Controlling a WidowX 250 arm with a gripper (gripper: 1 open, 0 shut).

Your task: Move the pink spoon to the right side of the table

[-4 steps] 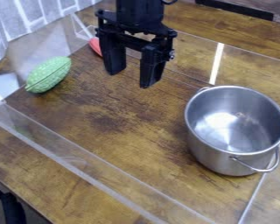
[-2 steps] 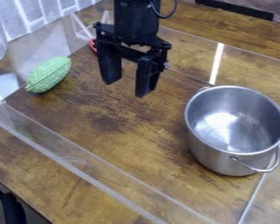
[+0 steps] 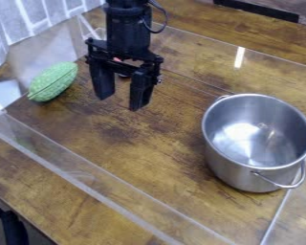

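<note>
My black gripper (image 3: 120, 99) hangs over the back left part of the dark wooden table (image 3: 130, 148), its two fingers pointing down and spread apart with nothing between them. It is open. A small bit of the pink spoon shows behind the gripper, just below its body; most of it is covered.
A green ridged oval object (image 3: 53, 81) lies on the table just left of the gripper. A steel pot (image 3: 255, 141) with a handle stands at the right. Low clear plastic strips (image 3: 79, 177) edge the tabletop along the front and left.
The gripper has moved left and slightly toward the front, covering most of the red spot that showed at its left side earlier. Its fingers stay spread. Pot and green object have not moved.
</note>
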